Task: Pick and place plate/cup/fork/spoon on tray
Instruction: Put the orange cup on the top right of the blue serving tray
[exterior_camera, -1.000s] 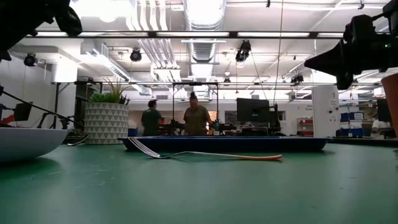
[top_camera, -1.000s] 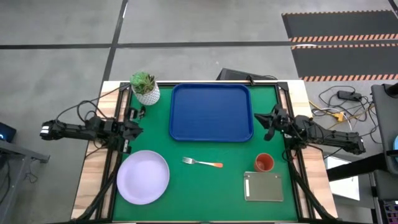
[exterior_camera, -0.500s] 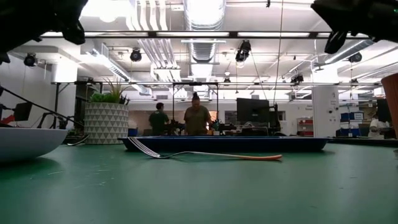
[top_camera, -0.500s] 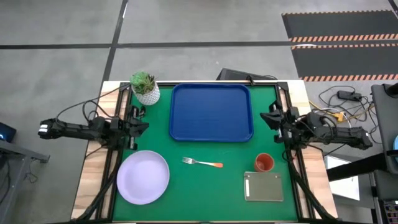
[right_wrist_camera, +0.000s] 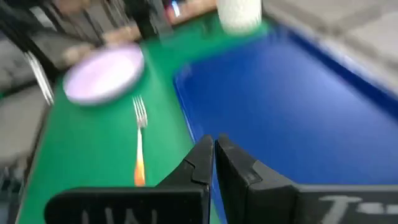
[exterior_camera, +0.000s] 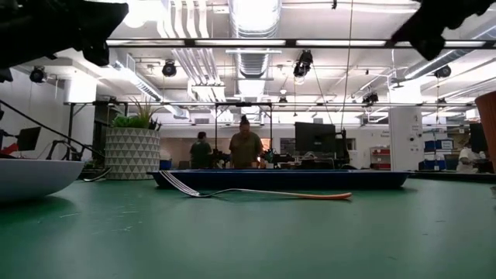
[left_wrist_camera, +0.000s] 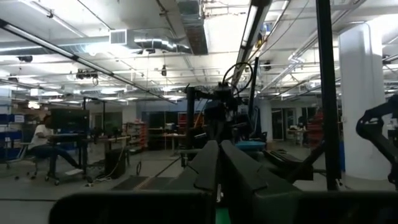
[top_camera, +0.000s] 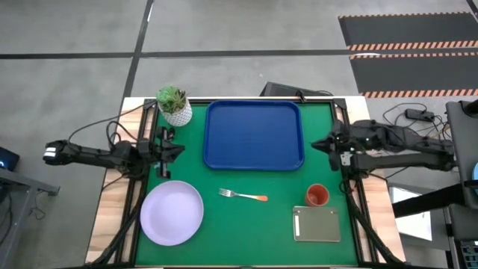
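Nothing is on the blue tray [top_camera: 254,134] yet, so all the placing appears to remain. The lavender plate [top_camera: 172,213], the orange-handled fork [top_camera: 243,196] and the orange-red cup [top_camera: 317,196] all lie on the green table [top_camera: 246,232] near the tray; no spoon shows. The left gripper [top_camera: 170,148] and right gripper [top_camera: 323,144] hover beside the tray, each with its 2 fingers pressed together, holding nothing.

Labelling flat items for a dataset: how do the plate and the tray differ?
The plate is round and pale lavender; the tray is rectangular and blue. The tray is larger. The plate sits at the table's near left, the tray at the far middle. Both are empty and lie flat.
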`<control>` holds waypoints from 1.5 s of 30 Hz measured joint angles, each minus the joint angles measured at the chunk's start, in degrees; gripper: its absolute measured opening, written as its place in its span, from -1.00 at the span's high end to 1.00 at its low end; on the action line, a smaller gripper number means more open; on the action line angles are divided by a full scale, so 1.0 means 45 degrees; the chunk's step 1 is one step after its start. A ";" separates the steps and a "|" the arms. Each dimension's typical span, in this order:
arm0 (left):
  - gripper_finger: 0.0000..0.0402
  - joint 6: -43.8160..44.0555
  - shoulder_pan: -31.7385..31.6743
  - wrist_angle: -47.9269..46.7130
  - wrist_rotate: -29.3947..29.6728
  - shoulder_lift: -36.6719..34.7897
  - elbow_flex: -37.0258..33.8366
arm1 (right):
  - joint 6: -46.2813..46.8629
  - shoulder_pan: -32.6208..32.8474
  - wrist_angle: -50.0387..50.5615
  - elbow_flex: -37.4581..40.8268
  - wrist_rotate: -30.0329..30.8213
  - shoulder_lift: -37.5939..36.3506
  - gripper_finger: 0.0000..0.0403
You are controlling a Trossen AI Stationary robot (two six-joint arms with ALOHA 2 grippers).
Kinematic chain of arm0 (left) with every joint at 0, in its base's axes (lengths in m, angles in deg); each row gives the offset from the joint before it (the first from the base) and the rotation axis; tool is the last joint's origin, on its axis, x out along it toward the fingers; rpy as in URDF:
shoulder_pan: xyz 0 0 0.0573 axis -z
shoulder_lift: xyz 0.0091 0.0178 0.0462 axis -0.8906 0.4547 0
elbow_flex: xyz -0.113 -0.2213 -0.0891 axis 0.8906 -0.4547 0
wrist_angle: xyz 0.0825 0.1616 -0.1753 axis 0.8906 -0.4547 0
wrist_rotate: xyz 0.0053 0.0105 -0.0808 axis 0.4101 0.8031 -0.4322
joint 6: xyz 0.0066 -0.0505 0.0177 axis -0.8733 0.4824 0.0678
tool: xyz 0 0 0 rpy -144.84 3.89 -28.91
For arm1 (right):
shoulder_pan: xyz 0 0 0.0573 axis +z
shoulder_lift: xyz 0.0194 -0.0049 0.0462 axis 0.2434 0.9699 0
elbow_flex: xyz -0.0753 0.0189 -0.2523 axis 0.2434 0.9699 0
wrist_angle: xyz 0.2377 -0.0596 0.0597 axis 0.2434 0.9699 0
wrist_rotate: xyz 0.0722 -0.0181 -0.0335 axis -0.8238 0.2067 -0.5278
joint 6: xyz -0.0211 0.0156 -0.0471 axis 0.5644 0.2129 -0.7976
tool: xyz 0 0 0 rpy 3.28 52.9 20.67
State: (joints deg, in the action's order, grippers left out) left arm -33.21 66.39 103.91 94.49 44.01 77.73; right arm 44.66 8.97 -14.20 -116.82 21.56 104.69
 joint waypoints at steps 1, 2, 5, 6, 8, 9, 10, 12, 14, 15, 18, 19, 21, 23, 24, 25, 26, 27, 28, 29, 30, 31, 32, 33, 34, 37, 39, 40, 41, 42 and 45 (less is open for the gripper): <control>1.00 0.0184 0.0000 -0.0009 0.0000 0.0049 0.0000 | 0.0280 0.0107 0.0833 -0.0360 -0.0005 0.0252 0.96; 1.00 0.0376 0.0000 -0.0005 0.0000 0.0107 0.0000 | 0.0530 0.0243 0.1640 -0.0700 -0.0013 0.0484 0.96; 1.00 0.0816 0.0000 -0.0005 -0.0485 0.0267 0.0000 | 0.1347 0.0875 0.3403 -0.1339 -0.0113 0.1035 0.96; 1.00 0.0820 0.0000 -0.0002 -0.0963 0.0303 0.0000 | 0.1674 0.1144 0.3764 -0.1455 -0.0139 0.1154 0.96; 1.00 0.0817 0.0002 0.0000 -0.2115 0.0369 0.0000 | 0.2257 0.1769 0.4092 -0.1582 -0.0148 0.1310 0.96; 1.00 0.0817 0.0005 0.0000 -0.2719 0.0390 0.0000 | 0.2492 0.2097 0.4109 -0.1594 -0.0143 0.1351 0.96; 1.00 0.0818 0.0004 0.0005 -0.3267 0.0415 0.0000 | 0.2716 0.2436 0.4058 -0.1580 -0.0136 0.1392 0.96; 1.00 0.0817 0.0005 -0.0004 -0.3982 0.0443 0.0000 | 0.3257 0.3135 0.3823 -0.1408 -0.0084 0.1467 0.96; 1.00 0.0822 0.0000 0.0002 -0.4120 0.0467 0.0000 | 0.3787 0.3793 0.3785 -0.1246 0.0072 0.1603 0.96; 1.00 0.0822 0.0003 -0.0005 -0.4124 0.0472 0.0000 | 0.4064 0.4106 0.3768 -0.1191 0.0225 0.1682 0.96; 1.00 0.0817 0.0004 0.0000 -0.4113 0.0471 0.0000 | 0.4653 0.4922 0.3732 -0.1147 0.0672 0.1991 0.96; 1.00 0.0817 0.0000 0.0000 -0.4109 0.0472 0.0000 | 0.4686 0.5119 0.3672 -0.1147 0.0791 0.2099 0.96; 1.00 0.0817 0.0005 -0.0002 -0.4105 0.0435 0.0000 | 0.4665 0.5399 0.3487 -0.1147 0.1079 0.2322 0.96; 1.00 0.0817 0.0003 0.0005 -0.4096 0.0391 0.0000 | 0.4540 0.5476 0.3268 -0.1147 0.1355 0.2533 0.96; 1.00 0.0817 0.0000 0.0006 -0.4095 0.0360 0.0000 | 0.4416 0.5472 0.3172 -0.1147 0.1362 0.2664 0.96; 1.00 0.0818 0.0003 0.0010 -0.4095 0.0313 0.0000 | 0.4253 0.5472 0.3049 -0.1147 0.1373 0.2787 0.96; 1.00 0.0823 0.0000 0.0023 -0.4093 0.0263 0.0003 | 0.4140 0.5472 0.2968 -0.1147 0.1382 0.2921 0.96; 1.00 0.0833 0.0000 0.0058 -0.4090 0.0225 0.0032 | 0.4012 0.5472 0.2993 -0.1147 0.1374 0.3098 0.96; 1.00 0.0879 0.0000 0.0097 -0.4090 0.0201 0.0051 | 0.3925 0.5472 0.3034 -0.1147 0.1357 0.3238 0.96; 1.00 0.0963 0.0000 0.0092 -0.4090 0.0170 0.0064 | 0.3904 0.5472 0.3046 -0.1177 0.1358 0.3333 0.95; 1.00 0.1142 0.0000 0.0079 -0.4085 0.0143 0.0082 | 0.3876 0.5472 0.3026 -0.1222 0.1354 0.3413 0.94; 1.00 0.1156 0.0000 0.0078 -0.4077 0.0133 0.0095 | 0.3870 0.5472 0.2983 -0.1234 0.1347 0.3507 0.92; 1.00 0.1157 0.0000 0.0080 -0.4067 0.0124 0.0105 | 0.3878 0.5472 0.3014 -0.1234 0.1344 0.3592 0.89; 1.00 0.1157 0.0000 0.0080 -0.4058 0.0083 0.0107 | 0.3882 0.5472 0.3042 -0.1234 0.1342 0.3658 0.86; 1.00 0.1157 0.0000 0.0063 -0.4036 0.0054 0.0107 | 0.3882 0.5472 0.3024 -0.1234 0.1342 0.3685 0.82; 1.00 0.1157 0.0000 0.0063 -0.3842 0.0025 0.0107 | 0.3931 0.5472 0.3037 -0.1234 0.1342 0.3639 0.66; 1.00 0.1157 0.0000 0.0015 -0.3842 -0.0017 0.0097 | 0.3843 0.5472 0.3070 -0.1234 0.1288 0.3621 0.54; 1.00 0.1155 0.0000 0.0023 -0.3842 -0.0019 0.0097 | 0.3774 0.5477 0.3086 -0.1234 0.1180 0.3629 0.48; 1.00 0.1157 0.0000 0.0025 -0.3842 -0.0022 0.0097 | 0.3689 0.5481 0.3093 -0.1234 0.1026 0.3633 0.42; 1.00 0.1155 0.0000 0.0013 -0.3837 -0.0040 0.0097 | 0.3576 0.5487 0.3096 -0.1234 0.0807 0.3648 0.36; 1.00 0.1152 0.0000 0.0059 -0.3772 -0.0053 0.0097 | 0.3503 0.5656 0.3124 -0.1234 -0.0070 0.3747 0.23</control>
State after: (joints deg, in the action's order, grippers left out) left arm -28.02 66.39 104.18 77.51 43.77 78.16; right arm 60.42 34.42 -0.15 -122.38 21.24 121.55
